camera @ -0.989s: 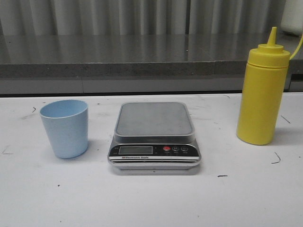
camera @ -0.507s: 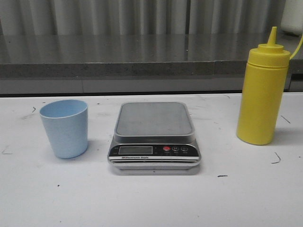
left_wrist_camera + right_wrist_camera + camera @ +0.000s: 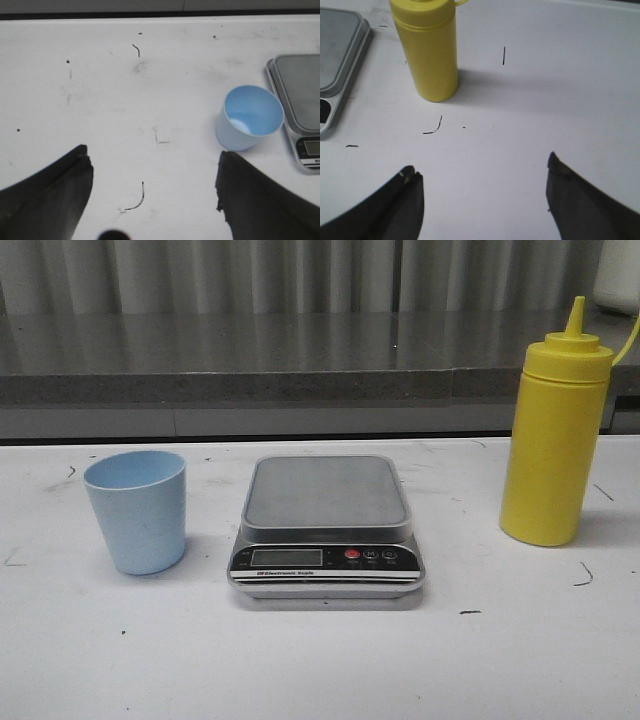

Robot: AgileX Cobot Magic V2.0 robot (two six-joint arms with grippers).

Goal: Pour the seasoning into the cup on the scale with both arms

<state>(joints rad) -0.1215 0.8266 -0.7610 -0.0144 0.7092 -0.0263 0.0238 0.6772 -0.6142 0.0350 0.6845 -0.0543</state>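
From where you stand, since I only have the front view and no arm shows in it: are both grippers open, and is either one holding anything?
Observer: The left gripper is open and empty, its fingers spread wide over bare table.
Operator: Where is it relative to the cup?
Observer: The cup is upright and empty, ahead of the left gripper near one finger, not between the fingers. The scale lies just beyond it.
Operator: And the right side?
Observer: The right gripper is also open and empty. The seasoning stands upright ahead of it, untouched, toward one finger and not centred in the gap.
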